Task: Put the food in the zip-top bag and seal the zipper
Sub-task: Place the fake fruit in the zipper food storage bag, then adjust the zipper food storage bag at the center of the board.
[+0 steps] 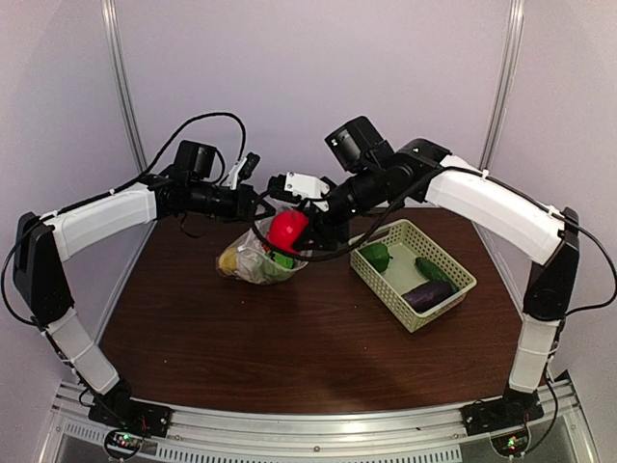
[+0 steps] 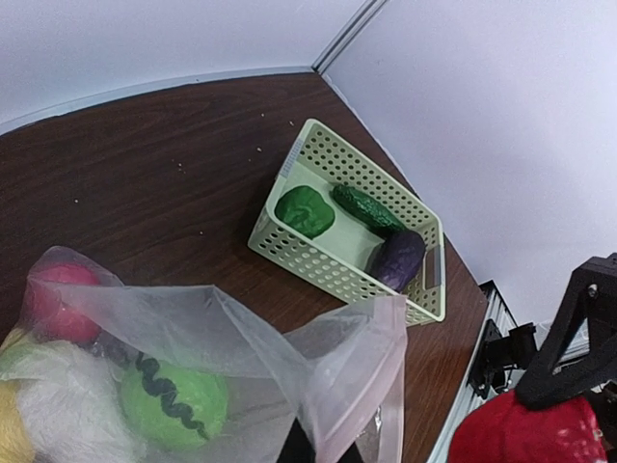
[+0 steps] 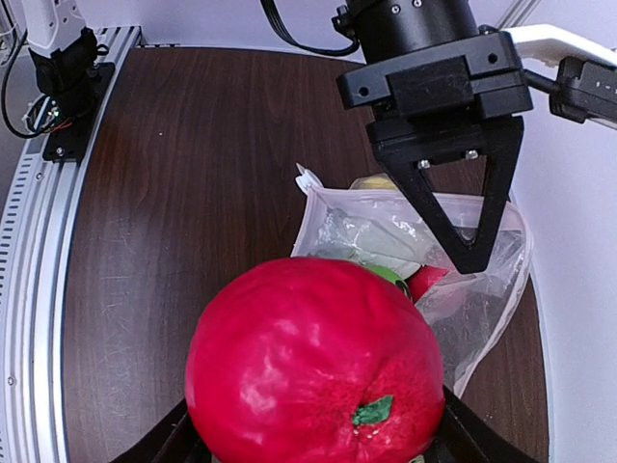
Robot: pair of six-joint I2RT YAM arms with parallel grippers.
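The clear zip-top bag point(image 1: 253, 262) stands on the table, its mouth lifted by my left gripper point(image 2: 317, 448), which is shut on the rim beside the whitish zipper point(image 2: 393, 367). Inside lie a green striped ball point(image 2: 174, 403), a pink ball point(image 2: 58, 299), a white cauliflower point(image 2: 67, 415) and a yellow piece point(image 1: 228, 260). My right gripper point(image 3: 313, 434) is shut on a big red ball point(image 3: 313, 362), holding it in the air just above and beside the bag's mouth point(image 3: 357, 227). In the right wrist view the left gripper's black fingers point(image 3: 469, 246) pinch the bag's far edge.
A pale green lattice basket point(image 1: 386, 285) sits at the right of the table and holds a purple eggplant point(image 1: 427, 294), a green cucumber point(image 1: 434, 270) and a round green piece point(image 1: 376, 256). Bare brown tabletop lies in front of the bag.
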